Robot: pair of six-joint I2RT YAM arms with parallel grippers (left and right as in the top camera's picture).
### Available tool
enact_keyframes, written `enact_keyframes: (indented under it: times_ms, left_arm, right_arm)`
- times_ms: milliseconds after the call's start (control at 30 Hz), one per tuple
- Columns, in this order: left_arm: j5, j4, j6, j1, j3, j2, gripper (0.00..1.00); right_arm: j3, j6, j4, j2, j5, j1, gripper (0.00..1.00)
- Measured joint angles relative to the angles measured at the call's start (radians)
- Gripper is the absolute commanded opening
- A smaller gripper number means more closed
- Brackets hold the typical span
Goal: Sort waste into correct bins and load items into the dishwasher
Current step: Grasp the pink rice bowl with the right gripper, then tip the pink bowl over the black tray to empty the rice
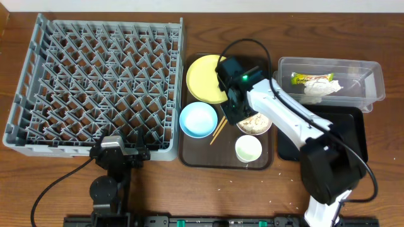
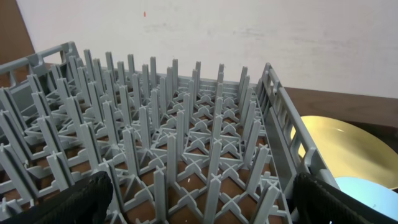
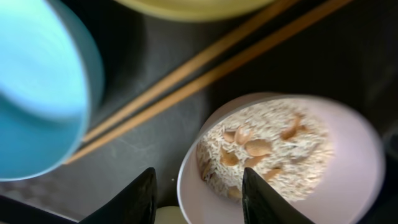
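Observation:
My right gripper (image 1: pixel 237 113) (image 3: pixel 199 202) is open and straddles the left rim of the white bowl (image 1: pixel 264 129) (image 3: pixel 360 174), one finger outside, one over the rice (image 1: pixel 252 121) (image 3: pixel 267 146) mixed with tan pieces. The wooden chopsticks (image 1: pixel 218 131) (image 3: pixel 205 68) lie between it and the light blue bowl (image 1: pixel 198 119) (image 3: pixel 37 87). The yellow plate (image 1: pixel 202 79) and the small pale cup (image 1: pixel 248 149) are nearby. The clear tub (image 1: pixel 369 85) holds the green-yellow wrapper (image 1: pixel 310 78) and the white napkin (image 1: pixel 320 89). My left gripper (image 1: pixel 120 146) (image 2: pixel 205 208) is open and empty at the grey dish rack's (image 1: pixel 95 82) (image 2: pixel 174 143) front edge.
The dishes sit on a brown serving tray (image 1: pixel 189 157). The black tray (image 1: pixel 350 132) lies right of it, partly under my right arm. The left wrist view shows the yellow plate (image 2: pixel 348 146) and blue bowl (image 2: pixel 373 193) beyond the rack's right wall.

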Motion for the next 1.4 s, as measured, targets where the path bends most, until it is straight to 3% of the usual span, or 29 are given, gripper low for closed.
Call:
enact_keyframes:
  times_ms: [267, 300, 367, 467, 867, 1067, 1167, 1400]
  left_arm:
    - [0.0, 0.0, 0.0, 0.0, 0.0, 0.0, 0.94]
    - [0.0, 0.0, 0.0, 0.0, 0.0, 0.0, 0.94]
    - [0.0, 0.0, 0.0, 0.0, 0.0, 0.0, 0.94]
    - [0.0, 0.0, 0.0, 0.0, 0.0, 0.0, 0.94]
    - [0.0, 0.0, 0.0, 0.0, 0.0, 0.0, 0.94]
    - [0.0, 0.0, 0.0, 0.0, 0.0, 0.0, 0.94]
    - [0.0, 0.0, 0.0, 0.0, 0.0, 0.0, 0.94]
    - [0.0, 0.0, 0.0, 0.0, 0.0, 0.0, 0.94]
  right_arm:
    - [-0.016, -0.01, -0.003, 0.038, -0.017, 0.012, 0.4]
    - [-0.025, -0.01, 0.004, 0.038, -0.018, 0.017, 0.35]
    - [-0.063, -0.008, 0.027, 0.038, -0.019, 0.024, 0.13]
    - [-0.076, 0.01, 0.031, 0.038, -0.014, 0.023, 0.01]
    - [0.01, 0.014, -0.061, 0.031, -0.001, 0.023, 0.01]
    - [0.081, 0.012, -0.127, -0.163, -0.027, -0.021, 0.01]
    - [0.087, -0.001, -0.167, -0.287, -0.09, -0.093, 0.01]
    - [0.001, -0.113, -0.22, -0.548, -0.296, -0.412, 0.01]
